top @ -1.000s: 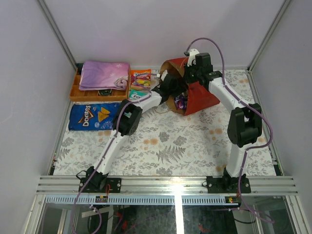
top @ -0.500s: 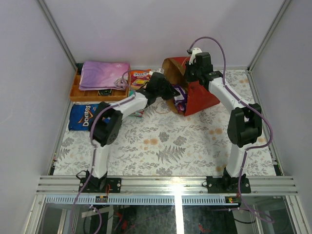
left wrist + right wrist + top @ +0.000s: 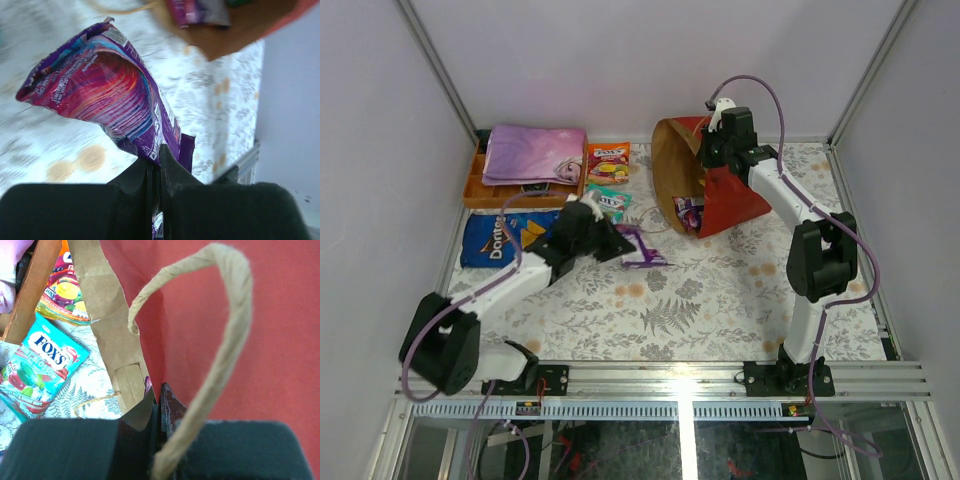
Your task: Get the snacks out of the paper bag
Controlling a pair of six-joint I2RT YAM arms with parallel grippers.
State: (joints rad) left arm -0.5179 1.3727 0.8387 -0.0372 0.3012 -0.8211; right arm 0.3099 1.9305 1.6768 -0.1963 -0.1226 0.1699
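Top view: left gripper (image 3: 623, 247) holds a purple packet (image 3: 645, 254) over the table (image 3: 720, 295), apart from the red paper bag (image 3: 732, 200) on its side; left wrist: jaws clamped on the packet; right wrist: right gripper (image 3: 159, 392) pinching the bag's edge.

A worktop (image 3: 720, 290) with a pale leaf-and-flower pattern carries an orange tray (image 3: 477, 187) at its far left corner. A folded purple-pink cloth (image 3: 533, 152) lies on the tray, covering most of it. Something small and dark (image 3: 532, 189), perhaps clutter, shows under the cloth's near edge.
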